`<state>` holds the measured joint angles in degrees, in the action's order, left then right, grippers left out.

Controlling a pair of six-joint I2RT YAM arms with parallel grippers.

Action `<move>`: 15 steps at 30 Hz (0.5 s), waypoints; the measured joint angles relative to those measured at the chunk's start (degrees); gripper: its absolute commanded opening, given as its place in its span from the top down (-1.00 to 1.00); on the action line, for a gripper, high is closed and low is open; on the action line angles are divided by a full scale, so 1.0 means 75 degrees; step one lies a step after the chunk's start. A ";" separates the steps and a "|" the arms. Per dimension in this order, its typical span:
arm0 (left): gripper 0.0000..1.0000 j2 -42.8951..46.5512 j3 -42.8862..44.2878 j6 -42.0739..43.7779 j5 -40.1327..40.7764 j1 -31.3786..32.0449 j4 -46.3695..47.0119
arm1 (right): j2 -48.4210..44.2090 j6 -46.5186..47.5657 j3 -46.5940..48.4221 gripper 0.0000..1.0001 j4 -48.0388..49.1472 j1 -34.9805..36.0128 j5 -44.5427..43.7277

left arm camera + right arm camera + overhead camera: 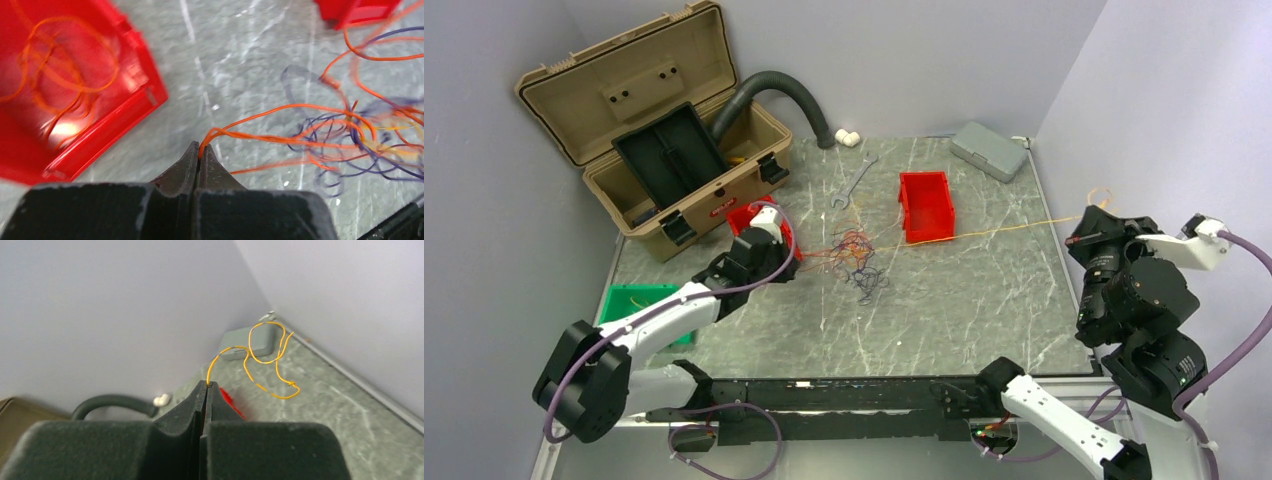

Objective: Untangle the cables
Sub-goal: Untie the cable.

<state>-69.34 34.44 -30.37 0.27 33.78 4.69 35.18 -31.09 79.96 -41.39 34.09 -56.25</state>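
Note:
The cables (859,262) lie in a small tangle of orange, yellow and dark purple wires mid-table. My left gripper (798,255) sits just left of the tangle. In the left wrist view the left gripper (201,150) is shut on an orange wire (268,137) that leads right into the tangle (360,140). My right gripper (1081,232) is raised at the far right. It (207,384) is shut on a yellow wire (291,383), whose free end curls beyond the tips. This yellow wire (1004,230) stretches taut from the tangle to the right gripper.
A red bin (100,135) beside the left gripper holds orange wire loops (60,75). Another red bin (926,205) stands behind the tangle. An open tan toolbox (654,150), grey hose (774,85), wrench (854,180), grey case (989,150) and green bin (634,300) ring the table.

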 measured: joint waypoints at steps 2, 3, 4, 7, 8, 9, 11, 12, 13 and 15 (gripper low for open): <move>1.00 0.0213 -0.0052 -0.0216 0.0405 -0.0087 -0.0513 | -0.0070 -0.0009 -0.0003 1.00 -0.0181 0.0017 -0.0536; 1.00 0.0300 -0.0064 -0.0280 0.0542 -0.0096 -0.0702 | -0.0119 0.0006 -0.0015 1.00 -0.0219 0.0020 -0.0708; 1.00 0.0414 -0.0082 -0.0323 0.0685 -0.0093 -0.0930 | -0.0198 0.0035 -0.0047 1.00 -0.0213 0.0017 -0.0903; 1.00 0.0723 -0.0233 -0.0431 0.1014 -0.0119 -0.1341 | -0.0478 0.0131 -0.0178 1.00 -0.0195 0.0012 -0.1113; 1.00 0.0807 -0.0297 -0.0452 0.1093 -0.0131 -0.1445 | -0.0527 0.0140 -0.0198 1.00 -0.0204 0.0012 -0.1099; 1.00 0.0868 -0.0321 -0.0452 0.1157 -0.0134 -0.1565 | -0.0542 0.0137 -0.0207 1.00 -0.0216 0.0009 -0.1075; 1.00 0.0991 -0.0332 -0.0434 0.1204 -0.0137 -0.1778 | -0.0513 0.0090 -0.0251 1.00 -0.0318 0.0009 -0.0912; 1.00 0.1058 -0.0332 -0.0408 0.1195 -0.0137 -0.1824 | -0.0475 0.0061 -0.0306 1.00 -0.0382 0.0012 -0.0749; 1.00 0.1142 -0.0332 -0.0361 0.1169 -0.0137 -0.1839 | -0.0425 0.0020 -0.0391 1.00 -0.0440 0.0009 -0.0545; 1.00 0.1314 -0.0332 -0.0236 0.1046 -0.0137 -0.1848 | -0.0306 -0.0140 -0.0621 1.00 -0.0606 0.0012 -0.0128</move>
<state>-59.48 31.94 -32.14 8.12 32.75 -9.17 32.88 -32.14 75.31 -45.93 34.17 -57.21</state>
